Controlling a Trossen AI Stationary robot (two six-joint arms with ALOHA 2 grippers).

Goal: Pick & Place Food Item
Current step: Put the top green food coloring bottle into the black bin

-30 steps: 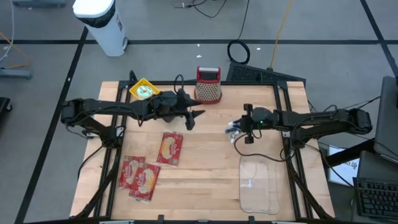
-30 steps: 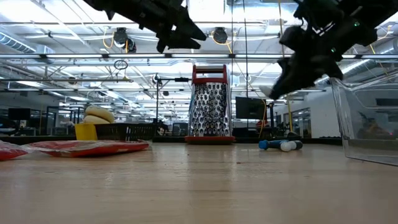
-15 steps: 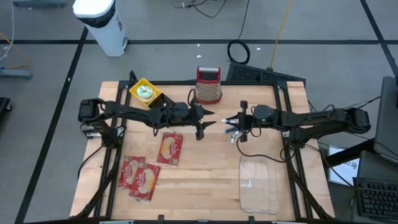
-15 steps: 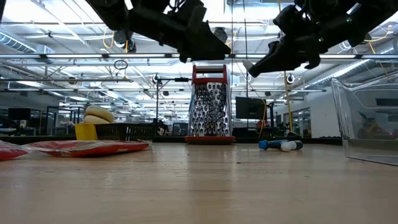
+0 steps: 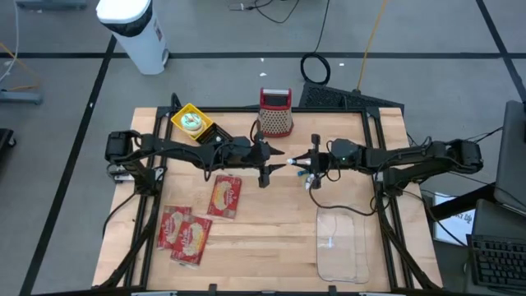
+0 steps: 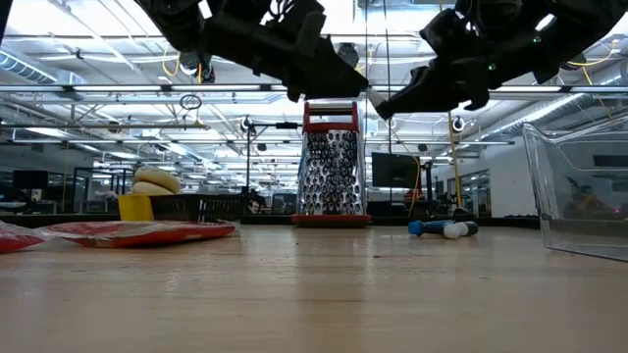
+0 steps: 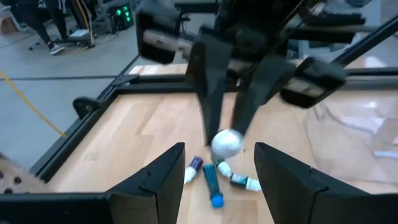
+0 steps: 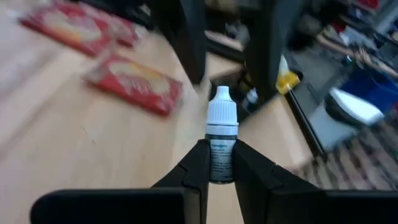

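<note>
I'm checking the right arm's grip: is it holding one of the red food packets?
No, the right gripper has its jaws shut on a small white-capped dropper bottle, while the red packets lie on the table.

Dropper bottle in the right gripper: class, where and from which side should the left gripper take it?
Grip the dropper bottle by its white cap, the only free part: the right gripper clamps the body. Come head-on from the cap end, since the bottle points at the open left gripper.
</note>
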